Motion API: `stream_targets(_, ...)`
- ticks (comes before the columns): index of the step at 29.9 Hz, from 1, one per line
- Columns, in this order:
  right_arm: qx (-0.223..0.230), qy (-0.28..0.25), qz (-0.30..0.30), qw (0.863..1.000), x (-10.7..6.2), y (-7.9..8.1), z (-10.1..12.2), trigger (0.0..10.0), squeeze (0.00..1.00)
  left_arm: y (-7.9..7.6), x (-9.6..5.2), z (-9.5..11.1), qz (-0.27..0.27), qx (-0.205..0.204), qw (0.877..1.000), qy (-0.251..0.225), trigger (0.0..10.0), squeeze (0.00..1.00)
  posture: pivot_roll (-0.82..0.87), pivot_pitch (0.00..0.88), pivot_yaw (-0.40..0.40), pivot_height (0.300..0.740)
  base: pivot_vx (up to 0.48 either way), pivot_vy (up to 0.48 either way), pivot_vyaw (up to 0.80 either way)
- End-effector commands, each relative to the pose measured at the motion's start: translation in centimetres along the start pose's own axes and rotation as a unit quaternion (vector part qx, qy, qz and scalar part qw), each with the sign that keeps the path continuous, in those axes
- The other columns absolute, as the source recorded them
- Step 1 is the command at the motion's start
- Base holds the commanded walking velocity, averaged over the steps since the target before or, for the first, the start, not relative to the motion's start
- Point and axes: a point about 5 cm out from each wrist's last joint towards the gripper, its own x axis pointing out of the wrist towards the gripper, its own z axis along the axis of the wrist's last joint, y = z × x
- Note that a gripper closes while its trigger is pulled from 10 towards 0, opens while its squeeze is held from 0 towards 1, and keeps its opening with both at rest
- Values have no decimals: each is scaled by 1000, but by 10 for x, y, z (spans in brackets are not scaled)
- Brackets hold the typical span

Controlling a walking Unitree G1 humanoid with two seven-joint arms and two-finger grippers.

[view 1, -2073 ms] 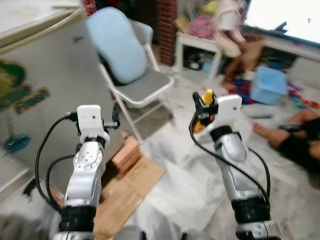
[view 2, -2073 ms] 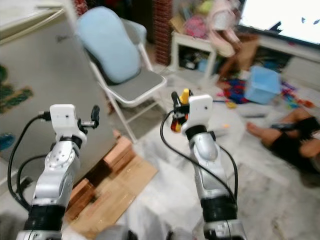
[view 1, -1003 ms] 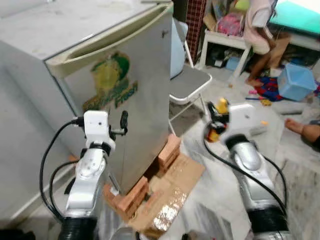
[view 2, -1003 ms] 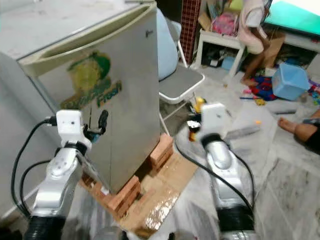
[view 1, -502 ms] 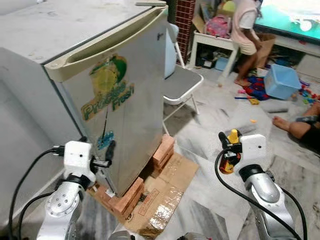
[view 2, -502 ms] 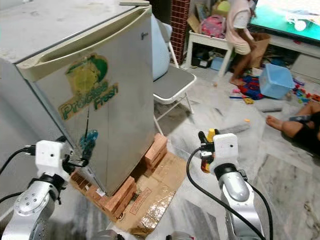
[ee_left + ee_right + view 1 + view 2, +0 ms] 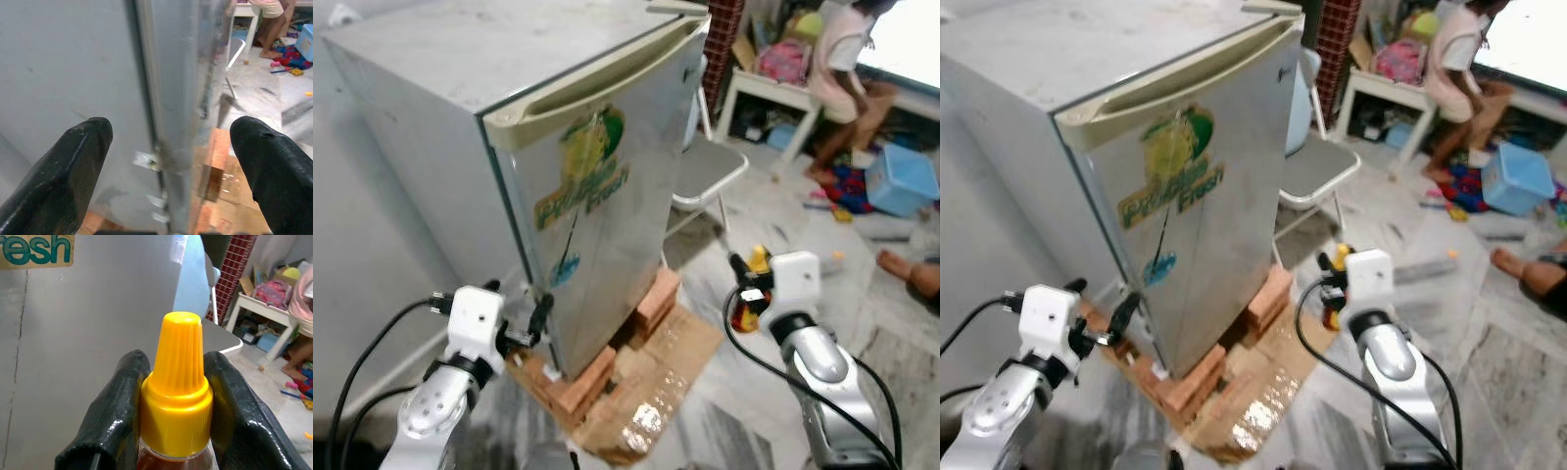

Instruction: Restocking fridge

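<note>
Fridge (image 7: 578,186) stands shut on bricks at the left, so I reckon this is the approach; the door wants opening next. Left tool (image 7: 166,161), spread wide, faces its lower corner. Right tool (image 7: 176,401) clenches a yellow-capped bottle (image 7: 177,387) upright, cap pointing up.

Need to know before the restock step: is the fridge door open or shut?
Shut. The fridge door sits flush against the cabinet, no gap, no interior showing. Left gripper is open, facing the door's edge; right gripper holds the yellow-capped bottle.
</note>
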Motion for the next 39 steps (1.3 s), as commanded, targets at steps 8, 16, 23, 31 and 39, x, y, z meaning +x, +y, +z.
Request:
stream_targets(8, -7, 6, -11, 1000, -1, -7, -1, 10000, 0, -1, 1, 2, -9, -10, 1000, -7, 10000, 0, 54, 0, -33, 740, -264, 187, 0)
stream_targets(16, -8, 9, -11, 1000, 0, -7, -1, 10000, 0, 11, 7, 3, 20, 2, 1000, -11, 10000, 0, 51, 0, -36, 740, 0, 0, 0)
stream_targets(23, -11, 10, -9, 1000, 2, -6, 0, 10000, 0, 25, 24, 15, 58, -16, 998, -34, 10000, 0, 51, 0, -35, 740, 0, 0, 0)
stream_targets(31, -13, 0, -21, 1000, 5, -10, 8, 10000, 0, 32, 44, 31, 61, -10, 996, -59, 10000, 0, 37, 0, -24, 740, 0, 0, 0)
stream_targets(39, -16, 7, -27, 999, 3, -11, 7, 10000, 0, 42, 70, 32, 102, -39, 993, -48, 10000, 0, 25, 0, -20, 740, 0, 0, 0)
